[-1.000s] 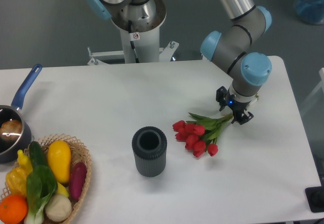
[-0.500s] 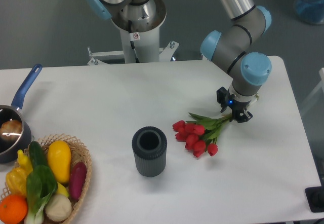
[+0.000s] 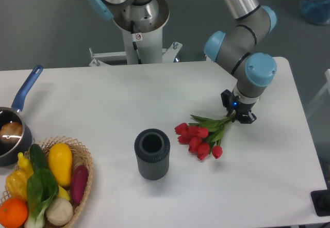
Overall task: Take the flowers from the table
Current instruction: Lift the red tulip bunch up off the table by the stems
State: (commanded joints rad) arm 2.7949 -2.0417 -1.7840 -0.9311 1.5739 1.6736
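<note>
The flowers (image 3: 200,137) are a small bunch of red tulips with green leaves, lying on the white table (image 3: 154,99) right of centre, heads pointing left and down. The stems run up and right into my gripper (image 3: 238,115), which points down over the stem end and looks shut on it. The fingertips are partly hidden by the wrist and the leaves.
A dark ribbed cylindrical vase (image 3: 152,154) stands upright left of the flowers. A wicker basket of produce (image 3: 82,158) sits at the front left corner. A blue-handled pot (image 3: 14,130) stands at the left edge. The robot base (image 3: 138,21) is at the back.
The gripper has stayed in place at the stem end, and the tulip heads have barely shifted.
</note>
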